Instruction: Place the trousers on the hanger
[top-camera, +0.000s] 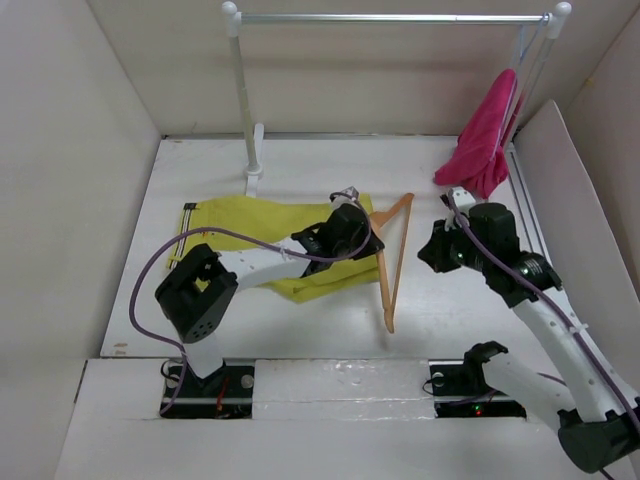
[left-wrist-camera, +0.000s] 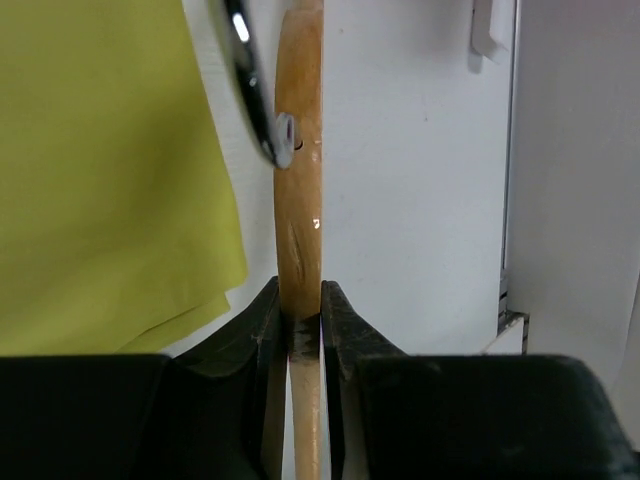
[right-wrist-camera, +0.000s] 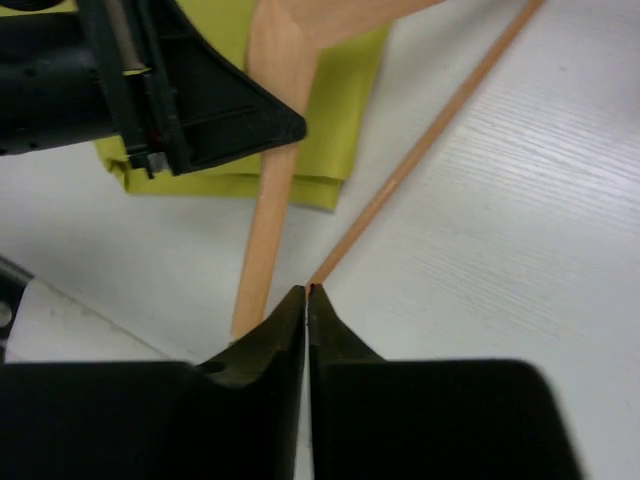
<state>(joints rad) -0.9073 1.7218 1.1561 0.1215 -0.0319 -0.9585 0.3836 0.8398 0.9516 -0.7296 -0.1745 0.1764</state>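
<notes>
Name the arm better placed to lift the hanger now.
Left, probably: the left tool is clamped on the wooden hanger beside the trousers; the right tool is shut with no clear hold.

Bare white tabletop (top-camera: 300, 325) is open along the near edge, and again at the back between the rail's foot and the hanging cloth. The left gripper (left-wrist-camera: 299, 298), clamped on the light tan wooden triangular hanger (top-camera: 393, 262), lies with its arm across the yellow-green cloth trousers (top-camera: 235, 225), blocking access from above. The white-and-silver metal clothes rail (top-camera: 243, 100) obstructs the rear. A magenta-pink garment (top-camera: 485, 140) fills the far right corner. Plain white walls (top-camera: 70, 150) bound three sides.
</notes>
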